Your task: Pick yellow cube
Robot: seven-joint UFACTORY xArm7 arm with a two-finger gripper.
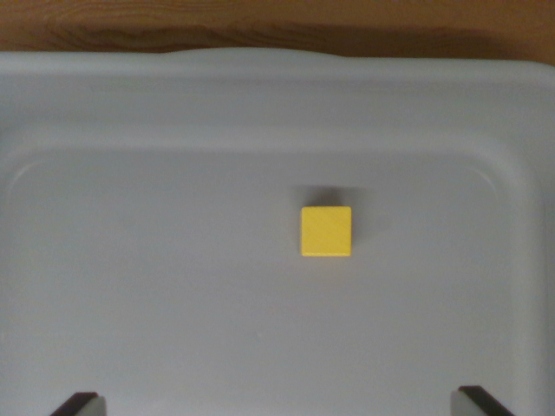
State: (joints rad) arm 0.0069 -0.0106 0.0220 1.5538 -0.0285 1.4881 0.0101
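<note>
**Cube waits below an unclenched gripper**

On the floor of the white tray (104, 113), slightly toward the wrist view's right of centre, the yellow cube (326, 231) sits flat and alone, nothing touching it. The gripper (279, 404) hangs above, released and empty, its fingertips (80, 402) spread wide at the bottom corners, presumably to straddle the cube on descent.

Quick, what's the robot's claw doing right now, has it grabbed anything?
Gripper: open and empty, its fingertips wide apart at the wrist view's bottom corners. The yellow cube sits untouched in the white tray.
</note>
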